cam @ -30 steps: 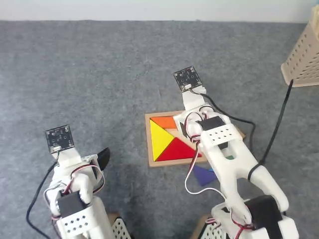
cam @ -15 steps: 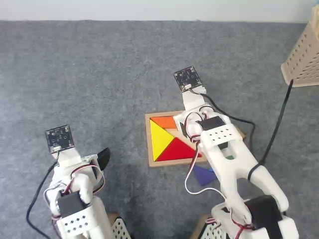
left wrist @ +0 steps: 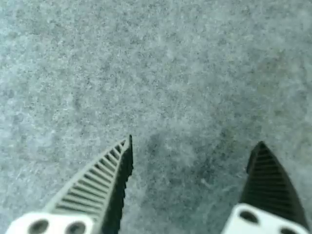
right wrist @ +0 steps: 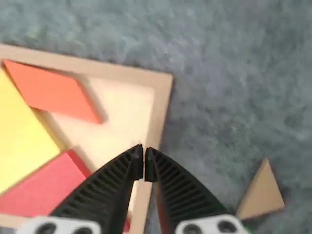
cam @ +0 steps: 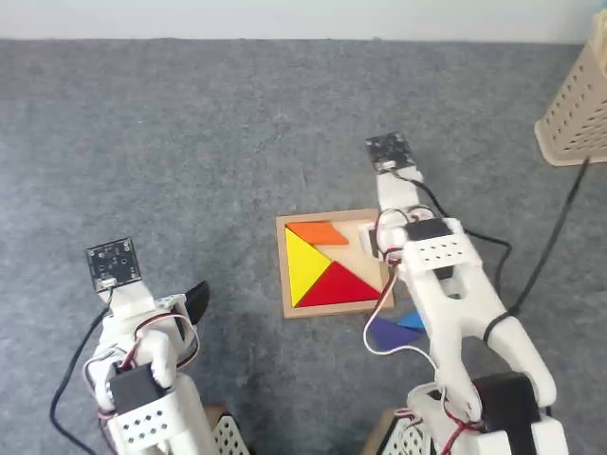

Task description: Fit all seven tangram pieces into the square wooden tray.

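Observation:
The square wooden tray lies mid-table and holds an orange parallelogram, a yellow triangle and a red triangle. Its right part is bare wood. My right gripper is shut with nothing in it, its tips just over the tray's right rim. Beside that rim, on the carpet, lies a tan triangle. A purple piece and a blue piece lie near the tray's front right corner, partly under the right arm. My left gripper is open over bare carpet, well left of the tray.
A beige perforated container stands at the far right edge. Grey carpet covers the table all around. Both arm bases sit at the near edge.
The right arm has swung to the right, uncovering the tray's right part. The left arm has kept still.

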Available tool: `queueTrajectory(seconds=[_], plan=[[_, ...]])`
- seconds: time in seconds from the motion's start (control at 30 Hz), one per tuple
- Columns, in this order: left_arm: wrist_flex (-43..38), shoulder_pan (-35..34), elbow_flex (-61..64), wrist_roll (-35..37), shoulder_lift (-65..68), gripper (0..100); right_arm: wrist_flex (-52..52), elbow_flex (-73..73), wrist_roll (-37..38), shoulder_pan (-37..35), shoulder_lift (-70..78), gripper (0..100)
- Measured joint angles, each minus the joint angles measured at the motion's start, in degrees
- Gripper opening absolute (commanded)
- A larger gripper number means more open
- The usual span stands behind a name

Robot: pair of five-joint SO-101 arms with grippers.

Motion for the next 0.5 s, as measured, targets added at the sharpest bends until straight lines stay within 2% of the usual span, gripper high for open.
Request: queueTrajectory(seconds=[0.17,0.5], plan=[[0.0,0.0,0.0,0.0,0.0,35,4.6,0.0,0.0,1.3,0.0,0.9],[0.0,0.0,0.0,0.0,0.0,35,4.4,0.3,0.0,1.7,0.0,0.9]])
